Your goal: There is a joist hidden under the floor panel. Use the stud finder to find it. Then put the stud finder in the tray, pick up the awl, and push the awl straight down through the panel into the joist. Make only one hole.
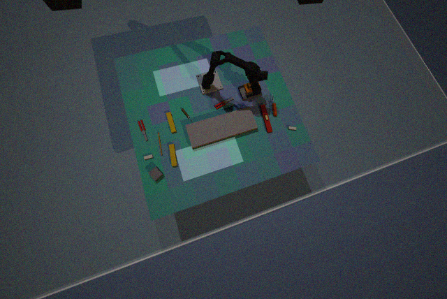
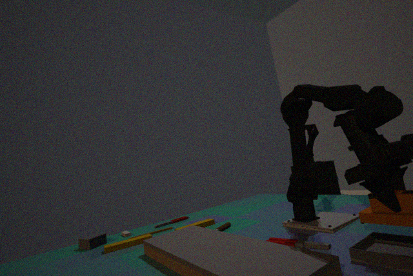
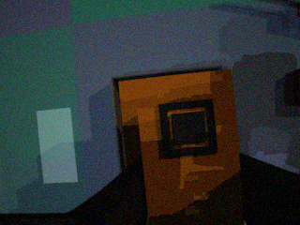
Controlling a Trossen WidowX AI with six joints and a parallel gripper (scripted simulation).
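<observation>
My gripper (image 1: pixel 251 88) (image 3: pixel 183 157) is shut on the orange stud finder (image 1: pixel 247 88) (image 2: pixel 377 216) (image 3: pixel 187 89), which has a dark square on top. It holds the stud finder over the shallow tray (image 1: pixel 241 93) (image 2: pixel 358 256) (image 3: pixel 115 105); in the wrist view the stud finder covers most of the tray. In the exterior view it hangs above the rim height. The grey-topped floor panel (image 1: pixel 221 129) (image 2: pixel 226 249) lies in front of the arm base. No hole can be made out in it, and the joist is hidden. A brown-handled tool (image 1: pixel 185 113) (image 2: pixel 223 227), apparently the awl, lies beyond the panel's left end.
Red-handled pliers (image 1: pixel 219 105) (image 2: pixel 281 241) lie between panel and tray. A red level (image 1: pixel 266 119) and an orange-handled tool (image 1: pixel 274 110) lie right of the panel. Two yellow bars (image 1: pixel 171 122) (image 1: pixel 172 155), a pencil-like stick (image 1: pixel 160 143) and a grey block (image 1: pixel 156 174) (image 2: pixel 92 242) lie left.
</observation>
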